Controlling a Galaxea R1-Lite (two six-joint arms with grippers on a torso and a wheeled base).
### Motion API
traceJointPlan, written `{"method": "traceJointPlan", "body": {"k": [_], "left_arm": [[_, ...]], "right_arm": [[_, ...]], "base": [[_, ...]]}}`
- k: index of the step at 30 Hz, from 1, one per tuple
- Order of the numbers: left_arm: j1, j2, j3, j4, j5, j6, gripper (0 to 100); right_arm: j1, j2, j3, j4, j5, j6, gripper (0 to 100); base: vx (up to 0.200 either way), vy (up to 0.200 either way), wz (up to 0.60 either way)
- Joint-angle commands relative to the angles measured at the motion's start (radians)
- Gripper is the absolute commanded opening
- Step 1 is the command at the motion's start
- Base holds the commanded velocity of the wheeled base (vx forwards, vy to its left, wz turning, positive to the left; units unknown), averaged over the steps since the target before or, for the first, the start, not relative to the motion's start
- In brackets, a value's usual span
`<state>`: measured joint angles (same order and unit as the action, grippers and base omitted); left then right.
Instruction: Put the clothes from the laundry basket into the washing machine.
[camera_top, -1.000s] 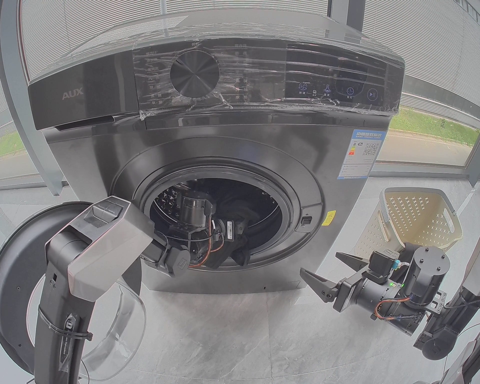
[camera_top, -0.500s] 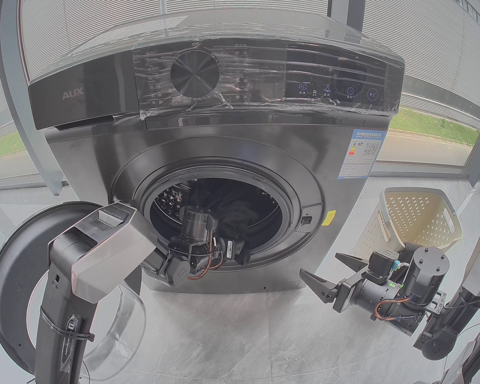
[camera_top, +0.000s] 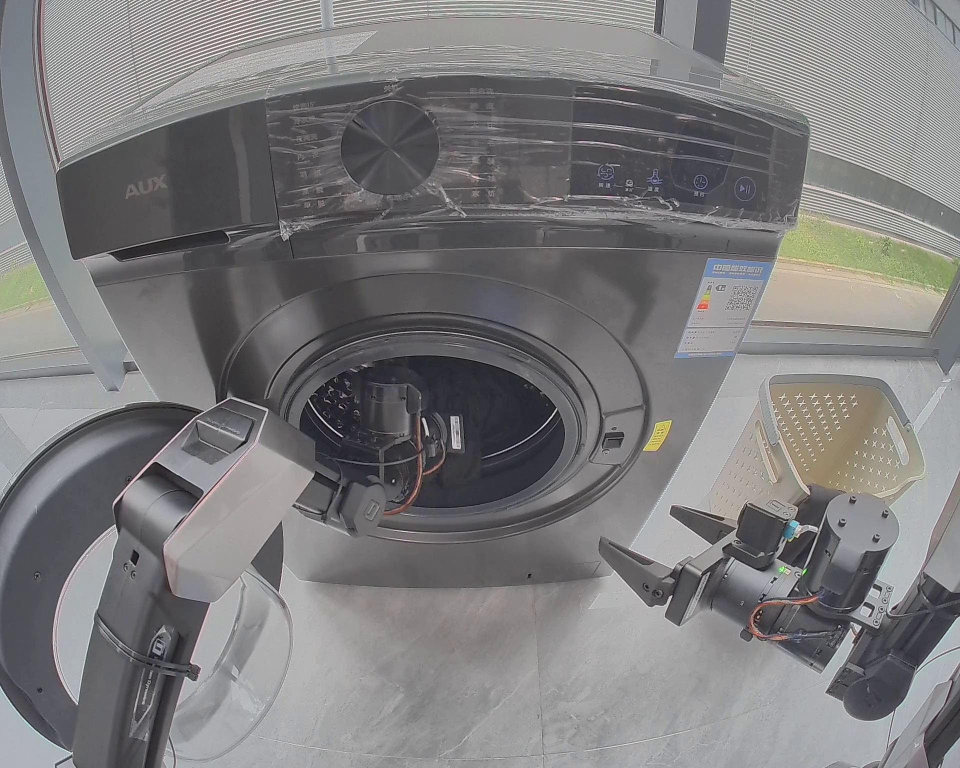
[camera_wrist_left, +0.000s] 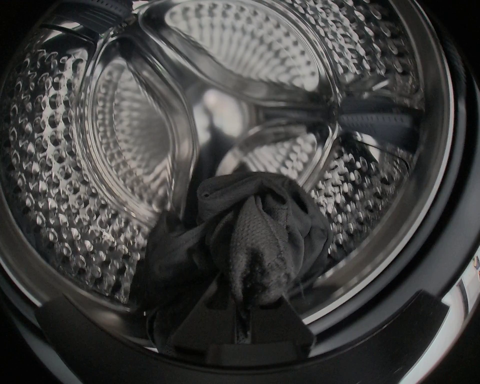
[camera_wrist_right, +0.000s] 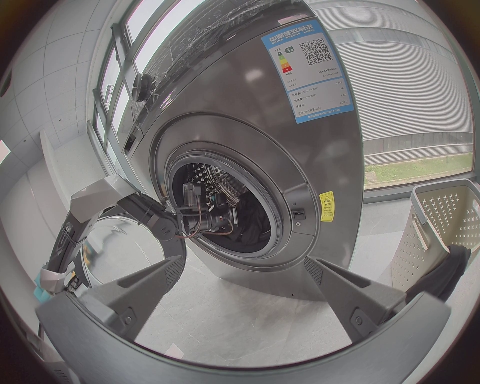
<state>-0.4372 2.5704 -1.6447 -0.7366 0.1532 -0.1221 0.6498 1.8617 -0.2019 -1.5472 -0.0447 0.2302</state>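
Observation:
The grey washing machine (camera_top: 450, 300) stands with its round door (camera_top: 50, 560) swung out to the left. My left gripper (camera_top: 462, 440) is inside the drum (camera_wrist_left: 125, 140), shut on a bunched dark garment (camera_wrist_left: 260, 235) that hangs over its fingers (camera_wrist_left: 200, 320). My right gripper (camera_top: 668, 548) hangs open and empty low in front of the machine, on the right. Its two fingers (camera_wrist_right: 150, 285) are spread wide apart. The beige laundry basket (camera_top: 835, 430) stands behind it, and a dark cloth (camera_wrist_right: 446, 272) drapes over the basket's near corner.
The open door's clear bowl (camera_top: 235, 650) juts over the floor at the lower left. Pale tiled floor (camera_top: 480, 660) lies bare between both arms. Window walls close off the space behind the machine.
My left gripper dipped to the drum's lower lip, then rose and went deeper into the drum and closed on the dark garment. The right arm stayed still.

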Motion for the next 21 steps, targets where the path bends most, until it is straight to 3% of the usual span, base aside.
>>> {"method": "traceJointPlan", "body": {"k": [1, 7, 18, 19, 21], "left_arm": [[0.028, 0.086, -0.182, -0.021, 0.032, -0.030, 0], [0.040, 0.162, -0.355, -0.015, 0.063, -0.031, 0], [0.046, 0.175, -0.355, -0.020, 0.065, -0.031, 0], [0.046, 0.175, -0.355, -0.017, 0.065, -0.031, 100], [0.045, 0.172, -0.355, -0.015, 0.065, -0.034, 100]], "right_arm": [[-0.001, -0.003, -0.001, -0.001, 0.000, 0.001, 100], [-0.001, 0.001, -0.001, -0.001, 0.000, 0.001, 100], [-0.001, 0.001, 0.001, -0.001, 0.002, 0.003, 100], [-0.001, 0.001, 0.001, -0.001, 0.002, 0.003, 100], [-0.002, 0.001, -0.001, -0.001, 0.002, 0.003, 100]], "base": [[0.000, 0.000, 0.00], [0.000, 0.000, 0.00], [0.000, 0.000, 0.00], [0.000, 0.000, 0.00], [0.000, 0.000, 0.00]]}}
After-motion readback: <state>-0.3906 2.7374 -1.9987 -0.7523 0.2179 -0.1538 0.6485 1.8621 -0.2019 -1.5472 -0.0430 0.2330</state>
